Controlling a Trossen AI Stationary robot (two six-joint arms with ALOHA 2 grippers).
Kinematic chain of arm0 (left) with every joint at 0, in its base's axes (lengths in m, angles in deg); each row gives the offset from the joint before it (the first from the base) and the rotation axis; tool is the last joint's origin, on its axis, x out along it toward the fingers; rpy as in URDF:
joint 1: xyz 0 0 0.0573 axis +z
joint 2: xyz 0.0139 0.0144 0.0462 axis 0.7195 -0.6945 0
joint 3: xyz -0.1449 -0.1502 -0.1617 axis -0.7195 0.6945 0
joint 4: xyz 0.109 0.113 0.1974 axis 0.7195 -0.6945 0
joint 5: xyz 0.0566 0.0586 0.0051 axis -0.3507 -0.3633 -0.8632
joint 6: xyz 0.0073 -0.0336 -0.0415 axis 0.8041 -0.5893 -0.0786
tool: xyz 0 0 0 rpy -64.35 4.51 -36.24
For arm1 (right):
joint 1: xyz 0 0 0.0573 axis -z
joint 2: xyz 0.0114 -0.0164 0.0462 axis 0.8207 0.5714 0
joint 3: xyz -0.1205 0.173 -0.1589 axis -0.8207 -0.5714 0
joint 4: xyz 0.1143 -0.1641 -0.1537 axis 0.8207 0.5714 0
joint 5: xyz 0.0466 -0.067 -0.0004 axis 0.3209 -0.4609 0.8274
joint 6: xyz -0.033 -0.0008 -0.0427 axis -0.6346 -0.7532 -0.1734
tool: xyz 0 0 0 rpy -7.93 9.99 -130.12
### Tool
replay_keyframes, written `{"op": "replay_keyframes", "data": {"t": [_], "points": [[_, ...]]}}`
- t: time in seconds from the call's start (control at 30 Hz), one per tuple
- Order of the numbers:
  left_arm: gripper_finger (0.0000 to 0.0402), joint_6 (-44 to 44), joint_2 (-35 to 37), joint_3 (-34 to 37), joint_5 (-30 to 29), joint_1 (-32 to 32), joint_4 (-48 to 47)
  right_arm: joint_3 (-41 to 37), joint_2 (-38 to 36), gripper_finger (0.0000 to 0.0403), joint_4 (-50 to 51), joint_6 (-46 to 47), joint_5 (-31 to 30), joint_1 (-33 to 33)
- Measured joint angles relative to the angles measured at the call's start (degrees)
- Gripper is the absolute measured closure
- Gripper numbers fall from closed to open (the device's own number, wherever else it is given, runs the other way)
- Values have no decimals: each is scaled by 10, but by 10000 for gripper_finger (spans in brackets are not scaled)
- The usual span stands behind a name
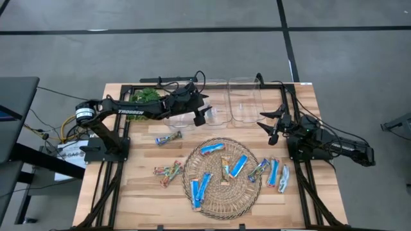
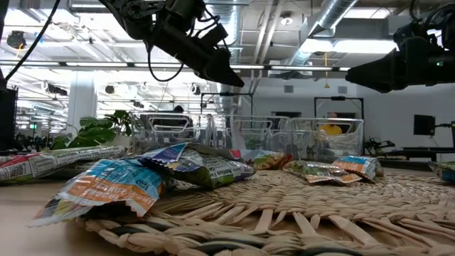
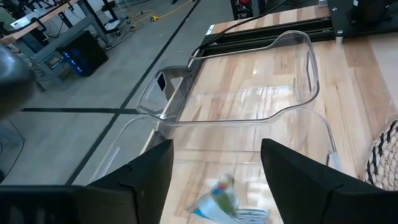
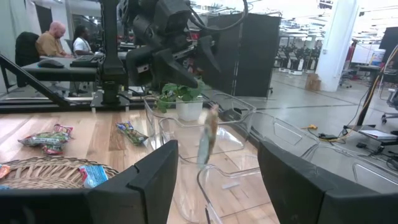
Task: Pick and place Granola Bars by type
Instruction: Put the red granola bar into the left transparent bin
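Note:
Granola bars lie flat on the round wicker mat point(image 1: 218, 204): blue ones point(image 1: 212, 149) point(image 1: 239, 165) point(image 1: 199, 189) and a tan one point(image 1: 225, 168). Multicoloured bars point(image 1: 168, 172) point(image 1: 168, 138) lie on the table left of the mat, and more bars point(image 1: 273, 172) lie to its right. My left gripper point(image 1: 202, 115) point(image 3: 217, 149) is open above the middle clear bin. One blurred bar point(image 4: 208, 140) point(image 3: 217, 199) is below its fingers, touching neither, inside the bin's walls. My right gripper point(image 1: 270, 125) point(image 4: 217, 155) is open and waits at the table's right, beside the bins.
Three clear plastic bins point(image 1: 244, 99) point(image 1: 215, 102) stand in a row at the table's far side. A potted plant point(image 1: 144, 96) is at the far left. Black frame rails point(image 1: 106, 186) run along both sides. People sit at desks beyond the table point(image 4: 62, 40).

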Motion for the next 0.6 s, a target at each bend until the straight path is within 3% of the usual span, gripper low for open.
{"op": "replay_keyframes", "data": {"t": [0.23,0.6], "points": [[152,-4,0,0,-1,-4,-11,0,0,188,0,0,0,0],[168,-46,2,0,24,-47,-22,0,0,188,0,0,0,0]]}}
